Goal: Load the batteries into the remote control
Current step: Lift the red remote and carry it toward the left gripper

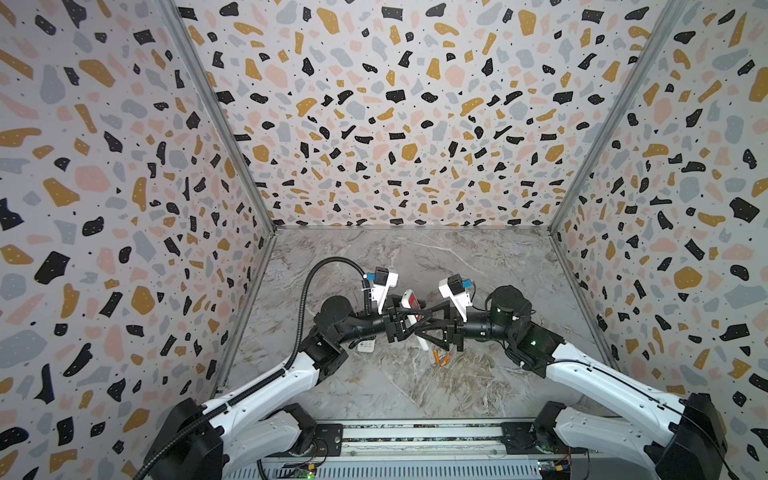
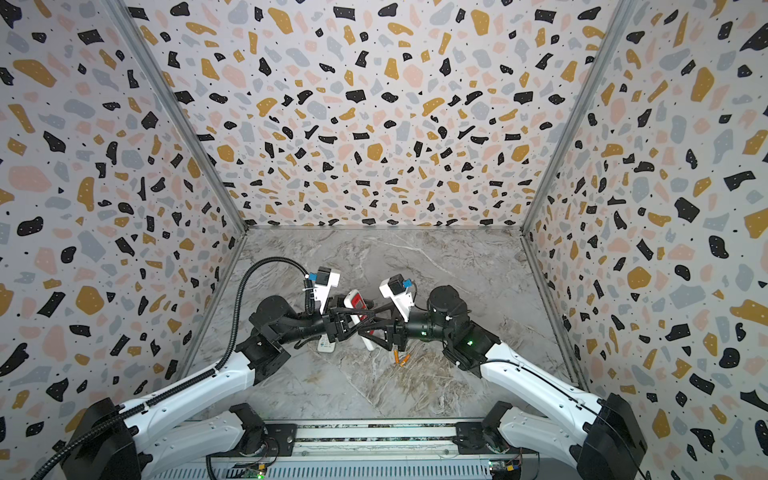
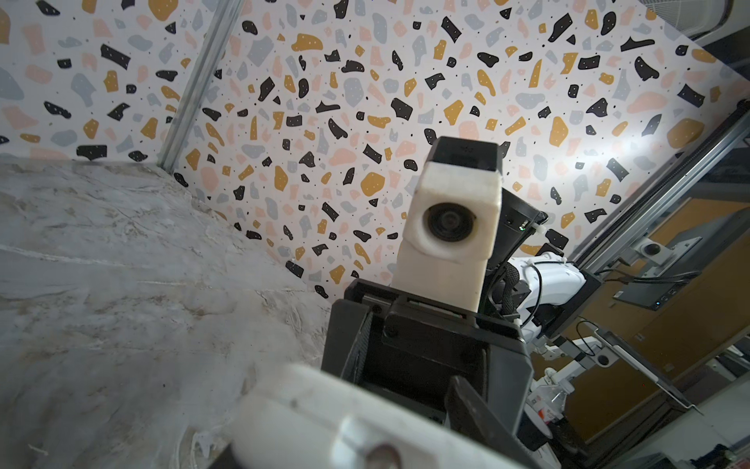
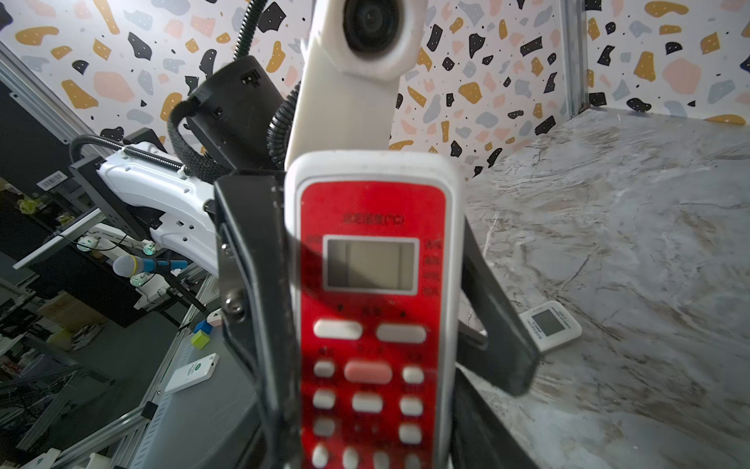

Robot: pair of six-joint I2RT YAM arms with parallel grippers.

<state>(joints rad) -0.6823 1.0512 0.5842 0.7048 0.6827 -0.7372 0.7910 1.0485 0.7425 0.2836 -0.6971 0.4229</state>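
Note:
A red-faced white remote control (image 1: pixel 412 300) (image 2: pixel 354 300) hangs above the middle of the marble table, between both arms. My right gripper (image 1: pixel 420 328) (image 4: pixel 371 442) is shut on its lower button part, and the red face (image 4: pixel 371 260) fills the right wrist view. My left gripper (image 1: pixel 406 323) comes from the opposite side. Its fingers (image 4: pixel 251 284) are closing on both long edges of the remote. The left wrist view shows the remote's white back (image 3: pixel 316 410) at the bottom edge. Two orange batteries (image 1: pixel 440 358) (image 2: pixel 401 357) lie on the table just in front of the grippers.
A second, small white remote with a grey display (image 1: pixel 366 345) (image 2: pixel 326 345) (image 4: pixel 550 325) lies on the table (image 1: pixel 415 386) under the left forearm. Patterned walls (image 1: pixel 395 124) enclose three sides. A metal rail (image 1: pixel 415 434) runs along the front edge.

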